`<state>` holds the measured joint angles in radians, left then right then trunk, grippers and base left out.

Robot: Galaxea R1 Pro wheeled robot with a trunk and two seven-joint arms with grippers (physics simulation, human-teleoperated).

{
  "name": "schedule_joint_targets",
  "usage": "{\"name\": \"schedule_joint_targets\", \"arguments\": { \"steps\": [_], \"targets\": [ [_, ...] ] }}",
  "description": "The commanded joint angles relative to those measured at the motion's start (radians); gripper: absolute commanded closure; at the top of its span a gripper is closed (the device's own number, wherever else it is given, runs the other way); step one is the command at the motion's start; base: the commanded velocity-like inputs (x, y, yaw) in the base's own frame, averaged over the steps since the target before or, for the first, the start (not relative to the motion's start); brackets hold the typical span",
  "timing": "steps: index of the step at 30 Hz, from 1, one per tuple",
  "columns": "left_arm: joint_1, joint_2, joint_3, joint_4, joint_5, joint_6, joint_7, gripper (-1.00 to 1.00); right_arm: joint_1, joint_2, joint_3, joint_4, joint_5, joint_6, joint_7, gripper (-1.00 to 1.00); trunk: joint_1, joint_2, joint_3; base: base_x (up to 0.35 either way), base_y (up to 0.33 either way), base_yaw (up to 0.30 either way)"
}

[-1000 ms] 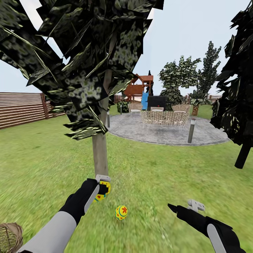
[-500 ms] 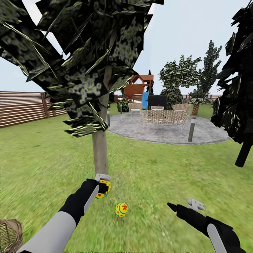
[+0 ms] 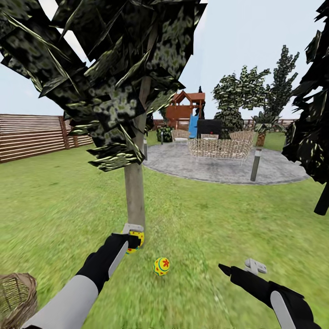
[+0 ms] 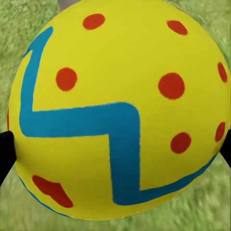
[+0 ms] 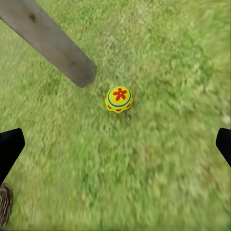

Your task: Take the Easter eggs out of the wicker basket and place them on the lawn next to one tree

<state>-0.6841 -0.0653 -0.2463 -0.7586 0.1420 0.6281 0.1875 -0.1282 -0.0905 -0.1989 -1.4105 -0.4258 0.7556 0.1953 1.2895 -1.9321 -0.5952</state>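
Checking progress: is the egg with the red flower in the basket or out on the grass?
Out. The flower egg lies on the lawn near the tree, apart from the wicker basket.

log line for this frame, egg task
left gripper: shut on egg | right gripper: open, empty | second egg: on lawn near tree
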Motion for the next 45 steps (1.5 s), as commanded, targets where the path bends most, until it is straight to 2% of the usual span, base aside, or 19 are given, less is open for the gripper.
{"name": "schedule_joint_targets", "arguments": {
  "steps": [1, 7, 26, 45],
  "targets": [
    [-0.001, 0.0, -0.004, 0.007, 0.009, -0.013, 0.009, 1.0, -0.001, -0.001, -0.002, -0.001, 0.003, 0.005, 0.007, -1.0, 0.004, -0.008, -0.006, 0.0, 0.0, 0.091],
    [-0.002, -0.004, -0.016, 0.029, 0.006, -0.053, 0.014, 1.0, -0.001, -0.004, -0.007, -0.001, 0.002, 0.005, 0.007, -1.0, 0.027, -0.05, -0.034, 0.0, 0.0, 0.091],
    [0.0, -0.006, -0.019, 0.015, 0.004, -0.062, 0.016, 1.0, -0.001, -0.005, -0.004, 0.002, 0.002, -0.003, 0.009, -1.0, 0.1, -0.183, -0.123, 0.0, 0.0, 0.086],
    [0.0, -0.006, -0.019, 0.014, 0.004, -0.08, 0.016, 1.0, -0.001, -0.005, -0.006, 0.004, 0.003, -0.004, 0.012, -1.0, 0.172, -0.316, -0.214, 0.0, 0.0, 0.005]
  ]
}}
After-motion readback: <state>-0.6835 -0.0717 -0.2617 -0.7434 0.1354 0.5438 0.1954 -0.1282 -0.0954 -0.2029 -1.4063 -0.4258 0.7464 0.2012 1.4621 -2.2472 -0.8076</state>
